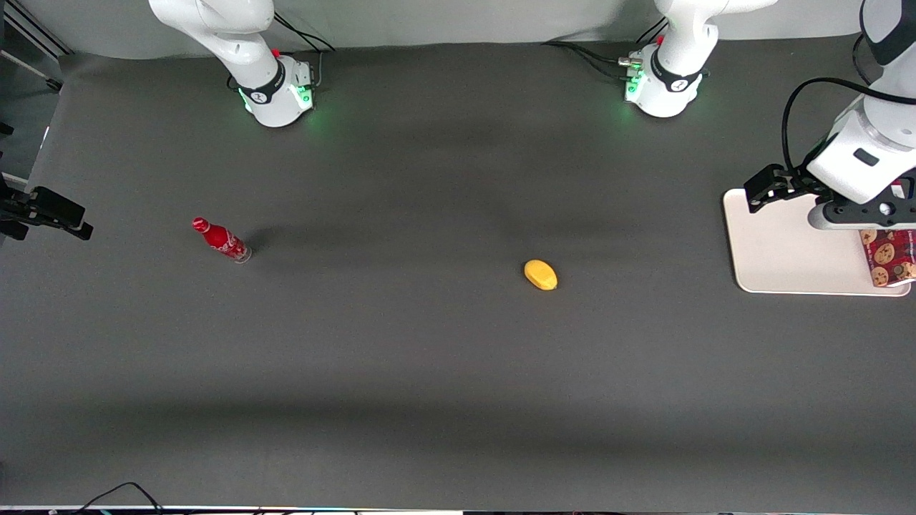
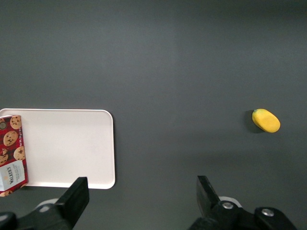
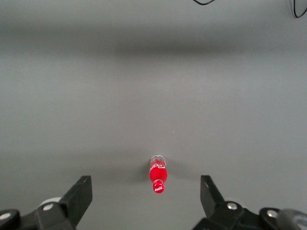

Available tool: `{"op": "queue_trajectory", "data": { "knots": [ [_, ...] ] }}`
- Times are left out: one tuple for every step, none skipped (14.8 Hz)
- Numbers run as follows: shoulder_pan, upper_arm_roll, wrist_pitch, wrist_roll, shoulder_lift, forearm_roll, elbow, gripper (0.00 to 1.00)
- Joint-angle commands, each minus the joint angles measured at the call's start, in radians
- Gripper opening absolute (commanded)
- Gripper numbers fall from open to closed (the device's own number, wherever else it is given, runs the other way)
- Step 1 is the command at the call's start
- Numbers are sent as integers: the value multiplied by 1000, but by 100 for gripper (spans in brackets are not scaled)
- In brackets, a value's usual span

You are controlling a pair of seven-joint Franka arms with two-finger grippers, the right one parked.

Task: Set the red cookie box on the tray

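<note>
- The surface (image 1: 429,357) is a dark grey sheet that carries everything in sight.
- The working arm (image 1: 869,154) reaches in at its own end of the surface and hangs above the tray.
- The tray (image 1: 780,250) is off-white, flat and rectangular, with rounded corners and a low rim. It lies at the working arm's end of the surface. In the left wrist view most of the tray (image 2: 67,148) is bare.
- The claw (image 2: 141,201) is spread wide, its two dark fingers (image 2: 76,194) well apart with nothing between them. It holds nothing. In the front view the claw (image 1: 876,212) hovers above the tray, beside the cookie box's upper end.
- The cookie box (image 1: 889,256) is dark red and printed with chocolate-chip cookies. It lies flat on the tray along the tray's short edge farthest toward the working arm's end, and its far end juts slightly over the tray's rim. In the left wrist view the cookie box (image 2: 11,154) shows a white label panel at one end. The claw does not touch it.
- The small red bottle (image 1: 220,239) lies toward the parked arm's end of the surface, well apart from the tray. It also shows between the parked fingers as the bottle (image 3: 158,176) in the right wrist view.
- The yellow fruit (image 1: 540,275) lies on the surface between the bottle and the tray, nearer the tray. The left wrist view shows the fruit (image 2: 266,120) well apart from the tray's rim.
</note>
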Motion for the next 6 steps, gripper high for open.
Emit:
{"op": "queue_trajectory", "data": {
  "knots": [
    [-1, 22, 18, -1, -48, -4, -18, 100],
    [0, 23, 18, 1, -51, -14, -14, 100],
    [0, 29, 17, 7, -51, -23, -8, 100],
    [0, 39, 18, 16, -51, -32, -3, 100],
    [0, 42, 18, 22, -53, -41, 0, 100],
    [0, 48, 17, 22, -54, -41, 1, 100]
  ]
}}
